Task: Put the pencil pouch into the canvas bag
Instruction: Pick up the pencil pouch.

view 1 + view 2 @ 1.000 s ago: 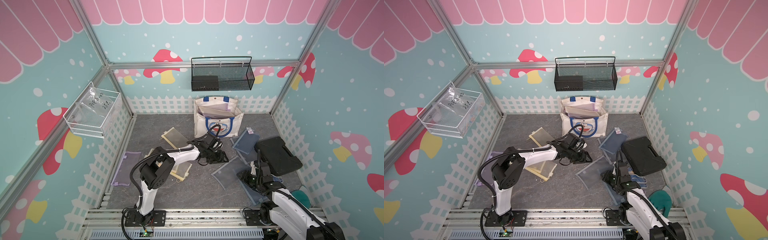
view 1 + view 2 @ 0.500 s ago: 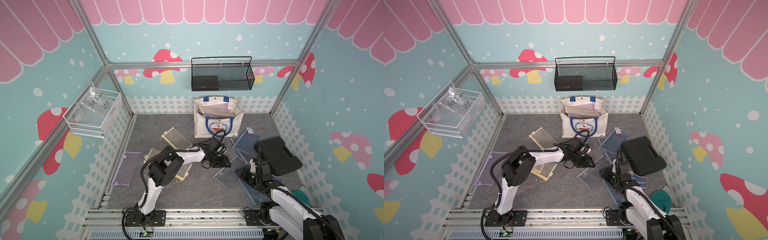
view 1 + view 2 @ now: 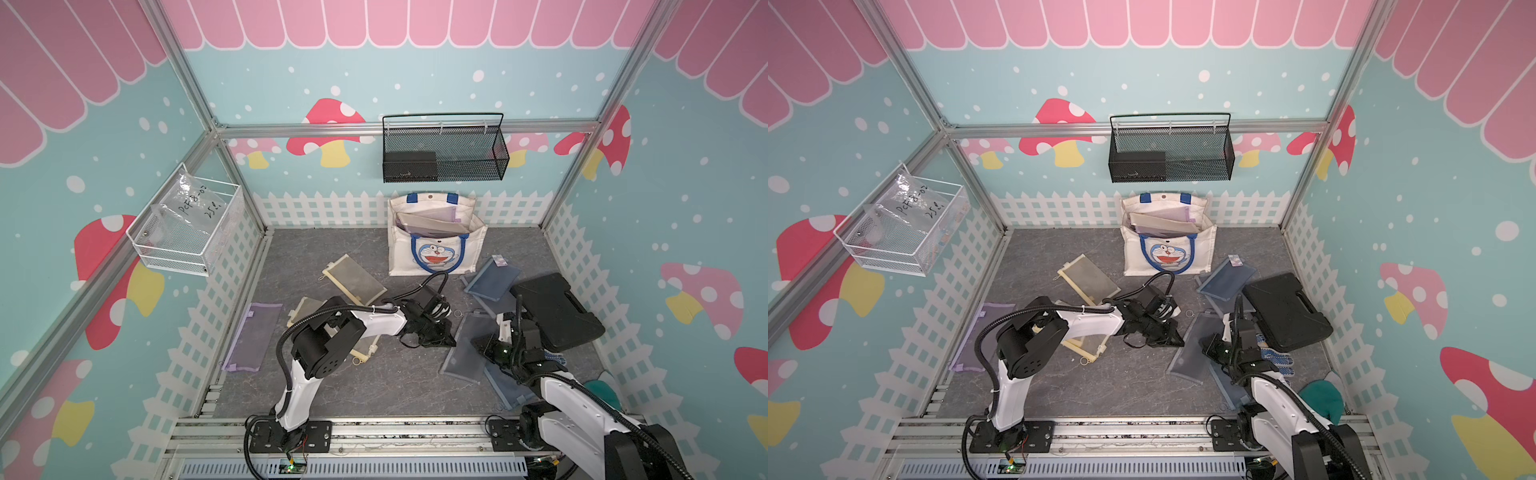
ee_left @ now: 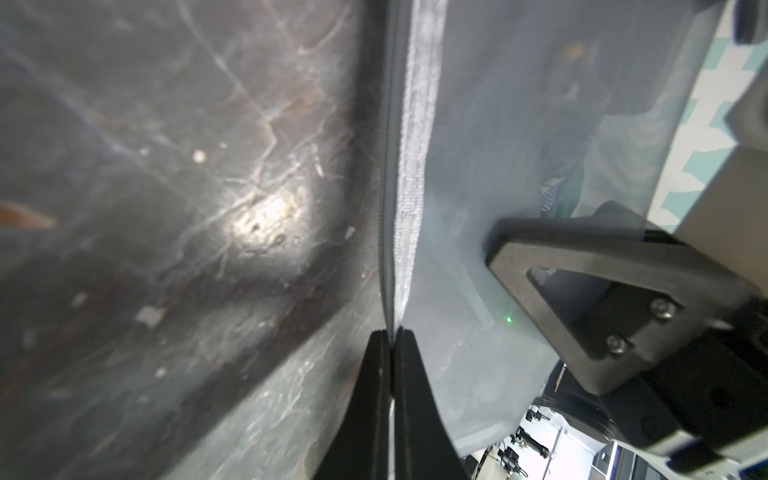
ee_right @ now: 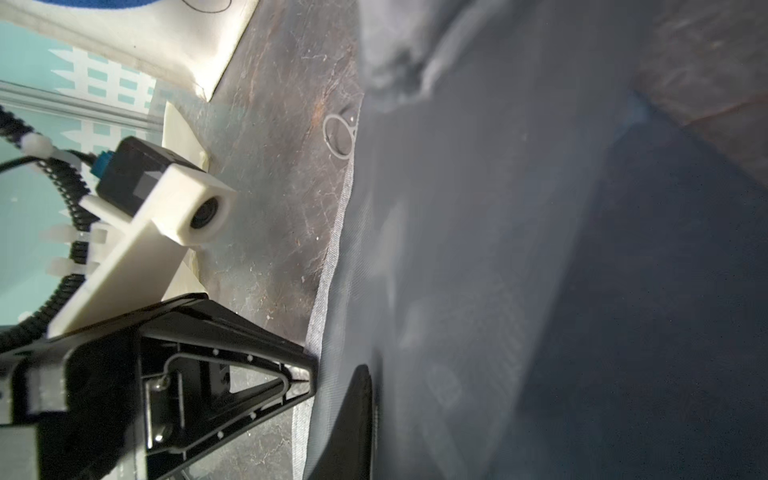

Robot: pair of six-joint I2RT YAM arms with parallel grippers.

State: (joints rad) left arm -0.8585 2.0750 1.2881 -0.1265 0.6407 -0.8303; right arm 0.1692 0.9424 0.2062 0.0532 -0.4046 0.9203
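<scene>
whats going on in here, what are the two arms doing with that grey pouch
Both arms have closed on the same grey mesh pencil pouch tilted up off the floor. The left gripper pinches its seamed edge, and the right gripper holds the opposite side. The canvas bag stands open by the back fence with flat pouches already inside. This pouch has only been lifted a little.

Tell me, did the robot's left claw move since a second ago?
Yes. In a top view the left gripper has slid away from the canvas bag, toward the near rail, and now pinches the edge of the grey mesh pouch.
</scene>
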